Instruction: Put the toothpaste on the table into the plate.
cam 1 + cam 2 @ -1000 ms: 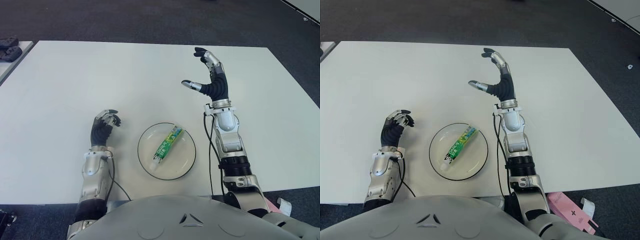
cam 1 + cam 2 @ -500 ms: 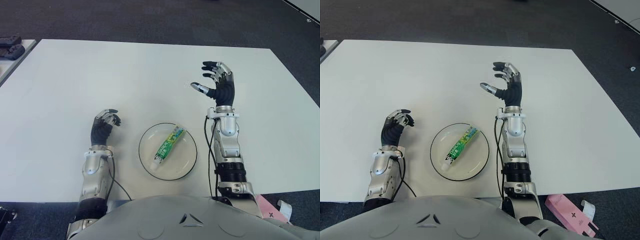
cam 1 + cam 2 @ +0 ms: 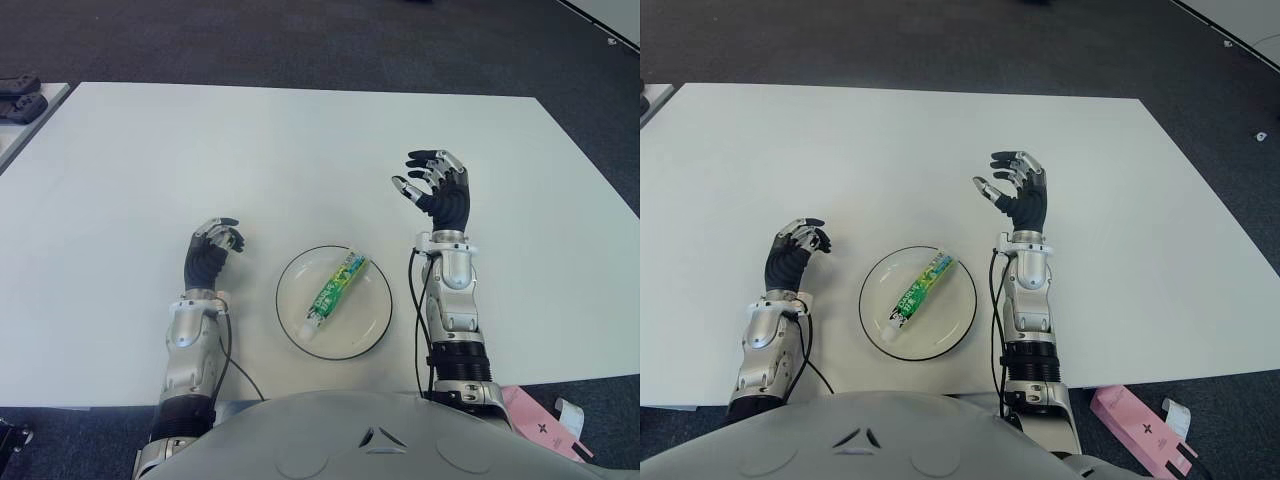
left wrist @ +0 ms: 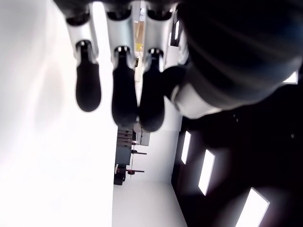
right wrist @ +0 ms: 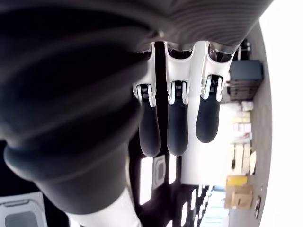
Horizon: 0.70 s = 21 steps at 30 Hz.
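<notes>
Toothpaste (image 3: 335,288) lies diagonally inside the plate (image 3: 377,329), cap toward the robot's body, so the placing looks done. Plate sits between the two hands, nearer-left of the right hand (image 3: 440,192) and just right of the left hand (image 3: 209,258).

Right hand empty, raised above the white table (image 3: 150,160), fingers loosely spread and half-bent; the posture reads as a retreat after letting go. Left hand idle, fingers curled inward, holding nothing.

Change from a second ago: right hand has drawn back toward the body, from far beyond the plate to just past its far-right edge, and its fingers have folded in from a wide splay. Toothpaste, plate and left hand unchanged.
</notes>
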Motion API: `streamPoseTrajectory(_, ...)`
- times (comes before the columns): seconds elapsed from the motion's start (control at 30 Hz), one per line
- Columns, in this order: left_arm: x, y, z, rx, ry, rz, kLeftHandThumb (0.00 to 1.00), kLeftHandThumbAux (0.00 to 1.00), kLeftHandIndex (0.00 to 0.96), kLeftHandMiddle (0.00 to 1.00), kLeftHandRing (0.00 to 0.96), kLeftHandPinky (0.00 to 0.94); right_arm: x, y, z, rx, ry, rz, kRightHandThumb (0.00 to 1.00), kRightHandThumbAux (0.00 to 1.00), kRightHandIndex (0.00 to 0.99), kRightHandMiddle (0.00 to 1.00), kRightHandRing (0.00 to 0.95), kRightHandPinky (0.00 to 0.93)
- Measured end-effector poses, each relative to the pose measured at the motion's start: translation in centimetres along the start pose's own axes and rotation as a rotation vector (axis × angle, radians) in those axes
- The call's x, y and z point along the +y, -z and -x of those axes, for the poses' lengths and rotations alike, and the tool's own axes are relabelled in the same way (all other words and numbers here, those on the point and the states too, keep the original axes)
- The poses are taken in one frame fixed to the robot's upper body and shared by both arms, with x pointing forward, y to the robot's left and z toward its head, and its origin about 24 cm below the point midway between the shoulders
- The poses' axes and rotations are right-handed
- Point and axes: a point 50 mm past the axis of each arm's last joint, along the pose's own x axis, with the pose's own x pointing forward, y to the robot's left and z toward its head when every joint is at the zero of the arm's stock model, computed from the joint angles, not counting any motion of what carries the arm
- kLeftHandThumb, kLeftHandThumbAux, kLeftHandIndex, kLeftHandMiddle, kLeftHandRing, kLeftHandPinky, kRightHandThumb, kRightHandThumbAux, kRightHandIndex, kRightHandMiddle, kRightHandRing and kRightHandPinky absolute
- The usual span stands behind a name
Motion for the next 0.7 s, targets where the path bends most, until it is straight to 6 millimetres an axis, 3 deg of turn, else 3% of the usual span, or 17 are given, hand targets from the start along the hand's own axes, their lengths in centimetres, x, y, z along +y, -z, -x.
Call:
streamPoseTrajectory(0.2, 0.0, 0.0, 0.0, 0.001, 0.000, 0.000, 0.699, 0.719, 0.435, 0.618, 0.599, 0.578, -0.2, 0.9, 0.8, 0.027, -0.010, 0.003, 0.688, 0.740, 0.421, 0.428, 0.412, 0.409)
streamPoseTrajectory(0.7, 0.0, -0.1, -0.1, -0.004, -0.001, 0.003, 0.699, 0.719, 0.435, 0.614, 0.594, 0.574, -0.8, 2.5, 2.2, 0.101, 0.018, 0.020, 0.699, 0.733, 0.422, 0.443, 0.430, 0.421)
